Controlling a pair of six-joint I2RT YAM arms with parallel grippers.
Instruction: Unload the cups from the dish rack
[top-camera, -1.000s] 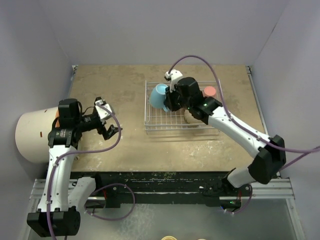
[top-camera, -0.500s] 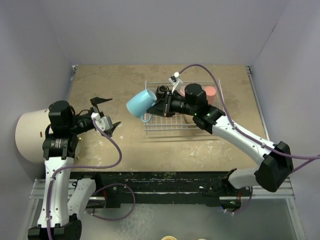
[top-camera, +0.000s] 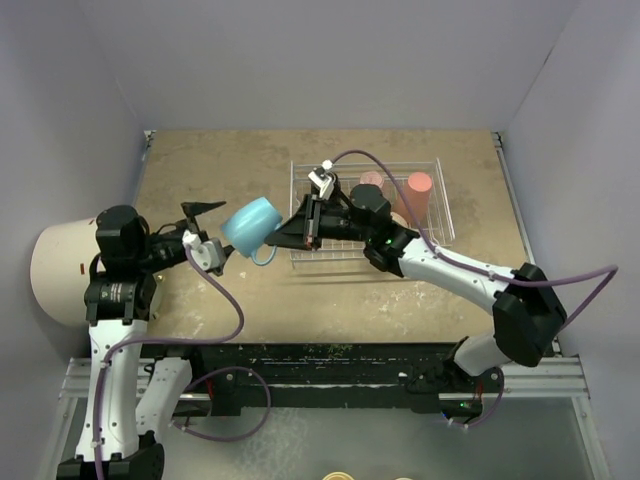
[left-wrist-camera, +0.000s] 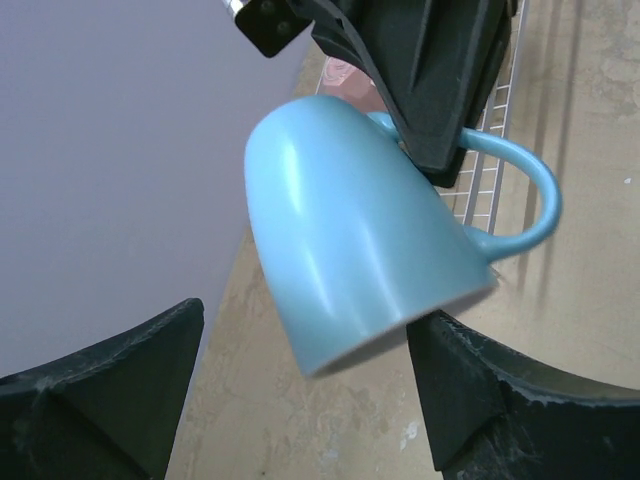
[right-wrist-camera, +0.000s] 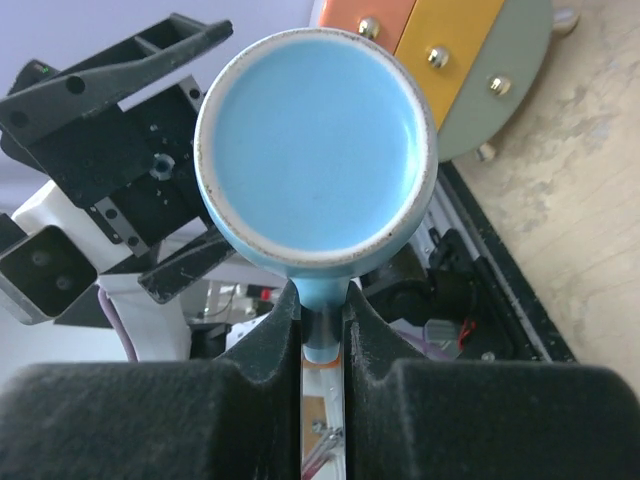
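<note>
White wire dish rack (top-camera: 335, 250) holds your pale pink mug (top-camera: 372, 185) and coral tumbler (top-camera: 419, 190) in the overhead view. Left of it, the light blue mug (top-camera: 250, 226) hangs tilted above the table (top-camera: 200, 160). The right wrist view shows you the right gripper (right-wrist-camera: 322, 320) clamped on its handle (right-wrist-camera: 320, 295); the left wrist view shows the left gripper (left-wrist-camera: 305, 320) spread wide around it.

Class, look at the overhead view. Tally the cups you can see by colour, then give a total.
light blue mug: 1
pale pink mug: 1
coral tumbler: 1
beige cup: 1
Total: 4 in view. The right arm covers part of the dish rack, so more may be hidden.
</note>
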